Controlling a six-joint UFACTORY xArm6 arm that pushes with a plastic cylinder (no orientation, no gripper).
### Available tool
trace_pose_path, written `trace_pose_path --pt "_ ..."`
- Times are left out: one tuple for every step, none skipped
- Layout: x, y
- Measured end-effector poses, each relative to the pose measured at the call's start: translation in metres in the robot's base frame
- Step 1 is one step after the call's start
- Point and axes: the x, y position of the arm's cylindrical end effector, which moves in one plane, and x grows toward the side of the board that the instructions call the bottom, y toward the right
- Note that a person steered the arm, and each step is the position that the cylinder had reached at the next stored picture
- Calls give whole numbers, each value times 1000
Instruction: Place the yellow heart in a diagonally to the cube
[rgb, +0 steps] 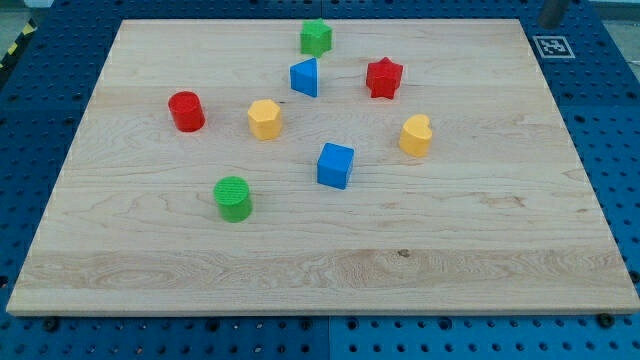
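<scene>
The yellow heart (416, 136) lies on the wooden board (320, 270), right of centre. The blue cube (335, 165) sits a little below and to the left of it, apart from it. My tip shows in the camera view as a grey piece (553, 11) at the view's top right edge.
A yellow hexagonal block (265, 119), a red cylinder (186, 111) and a green cylinder (233, 198) lie on the left half. A blue triangular block (305, 77), a green block (316, 37) and a red star (384, 77) lie near the top. A marker tag (553, 46) is at the top right.
</scene>
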Motion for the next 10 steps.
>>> trace_pose_path --pt "0 0" --pt "21 8" --pt "86 -21" --pt "138 -78" --pt "153 -88" --pt "163 -87" --pt "167 -87" --pt "180 -87" --pt "232 -92" --pt "232 -94"
